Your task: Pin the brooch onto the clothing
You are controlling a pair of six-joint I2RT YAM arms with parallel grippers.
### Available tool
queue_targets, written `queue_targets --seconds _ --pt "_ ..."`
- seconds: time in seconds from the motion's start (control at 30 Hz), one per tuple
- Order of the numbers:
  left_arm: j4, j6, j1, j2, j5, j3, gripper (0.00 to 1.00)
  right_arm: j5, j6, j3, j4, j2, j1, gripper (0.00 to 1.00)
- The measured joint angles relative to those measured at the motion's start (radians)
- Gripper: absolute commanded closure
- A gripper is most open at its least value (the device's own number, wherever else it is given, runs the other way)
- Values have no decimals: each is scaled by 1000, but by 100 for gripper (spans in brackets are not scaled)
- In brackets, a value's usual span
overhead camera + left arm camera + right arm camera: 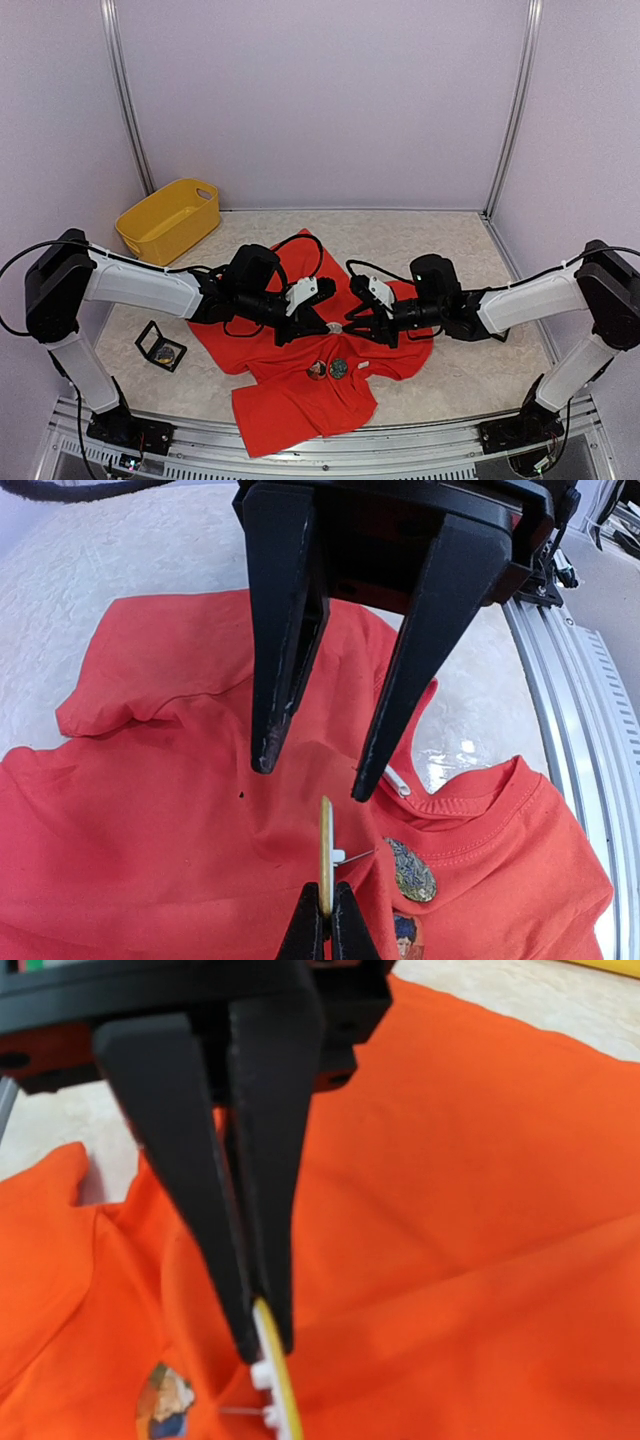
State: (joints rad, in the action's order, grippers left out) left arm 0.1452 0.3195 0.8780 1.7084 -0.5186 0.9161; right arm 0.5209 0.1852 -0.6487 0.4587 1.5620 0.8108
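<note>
The red T-shirt (290, 405) lies crumpled on the table between the arms, and fills the left wrist view (150, 810) and the right wrist view (480, 1160). My left gripper is shut on the rim of a round, yellow-edged brooch (283, 1400) held edge-on just above the cloth; its open pin sticks out sideways. In the left wrist view this brooch (325, 855) stands upright in the left fingertips (310, 930). My right gripper (313, 780) is open and empty, just above the brooch, not touching it.
Two other brooches (316, 371) (340, 368) sit on the shirt near the collar (470, 810). A yellow basket (168, 218) stands at the back left. An open black box (160, 346) lies left of the shirt. A metal rail (420, 440) runs along the near edge.
</note>
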Motion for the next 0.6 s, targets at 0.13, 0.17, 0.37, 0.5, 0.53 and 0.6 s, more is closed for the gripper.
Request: queue_targets --seconds 0.13,0.17,0.37,0.5,0.53,0.6 --pt "-6 1 0 0 0 0 100 12 5 -29 -4 35 0 76" --pt "-6 1 0 0 0 0 100 18 4 -33 -4 42 0 76" --pt "-5 1 0 0 0 0 100 37 -8 -41 -1 71 0 86" --pt "-5 1 0 0 5 0 100 49 -12 -48 3 83 0 97" --pt "-5 1 0 0 6 0 100 58 -13 -51 3 89 0 99" --pt "-12 1 -2 0 10 0 100 75 -17 -62 2 105 0 100"
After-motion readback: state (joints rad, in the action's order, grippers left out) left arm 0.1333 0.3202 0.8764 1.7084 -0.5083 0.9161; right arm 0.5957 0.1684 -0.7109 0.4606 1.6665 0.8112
